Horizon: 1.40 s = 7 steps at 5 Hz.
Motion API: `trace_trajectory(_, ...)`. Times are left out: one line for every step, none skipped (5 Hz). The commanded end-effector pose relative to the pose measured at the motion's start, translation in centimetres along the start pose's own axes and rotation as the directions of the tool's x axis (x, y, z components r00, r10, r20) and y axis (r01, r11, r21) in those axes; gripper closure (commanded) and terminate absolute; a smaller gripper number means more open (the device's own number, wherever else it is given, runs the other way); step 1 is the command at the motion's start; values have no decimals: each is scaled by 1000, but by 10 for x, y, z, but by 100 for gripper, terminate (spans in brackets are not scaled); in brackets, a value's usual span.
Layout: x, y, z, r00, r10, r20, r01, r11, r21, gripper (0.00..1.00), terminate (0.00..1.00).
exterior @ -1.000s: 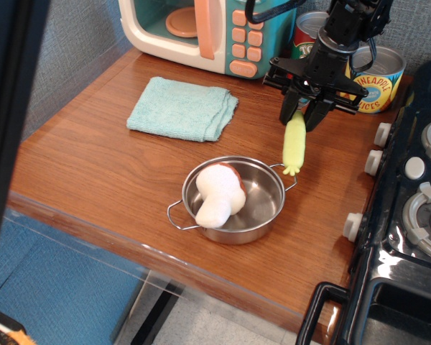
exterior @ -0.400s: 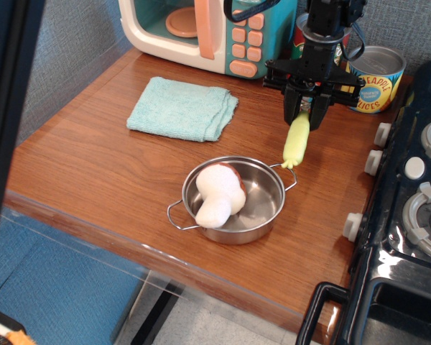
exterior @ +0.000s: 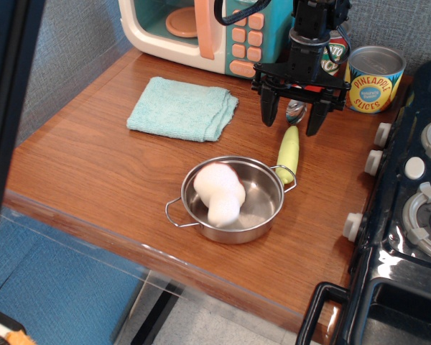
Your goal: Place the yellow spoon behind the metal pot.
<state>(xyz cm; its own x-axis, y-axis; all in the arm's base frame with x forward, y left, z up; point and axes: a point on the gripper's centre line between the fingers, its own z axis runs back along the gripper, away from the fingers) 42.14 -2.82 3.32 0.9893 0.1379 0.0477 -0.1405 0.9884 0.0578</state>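
Yellow spoon lies flat on the counter, just behind the metal pot, its handle end almost at the pot's far loop. End effector sits above the spoon's silver bowl, fingers spread wide, gripping nothing. Pot holds a white plush mushroom.
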Motion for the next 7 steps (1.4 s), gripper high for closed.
trace_trajectory(-1,6,52,993,-13,115,14,1000,-8,0,0)
trace_trajectory(-3,11,71,987,-11,160,19,999,-47,0,0)
trace_trajectory(-6,16,81,984,-20,176,36,996,-85,0,0)
trace_trajectory(-6,16,81,984,-20,176,36,996,-85,0,0)
trace_trajectory(-6,16,81,984,-20,176,36,996,-85,0,0)
trace_trajectory(-6,16,81,984,-20,176,36,996,-85,0,0)
trace_trajectory(-6,16,81,984,-20,176,36,996,-85,0,0)
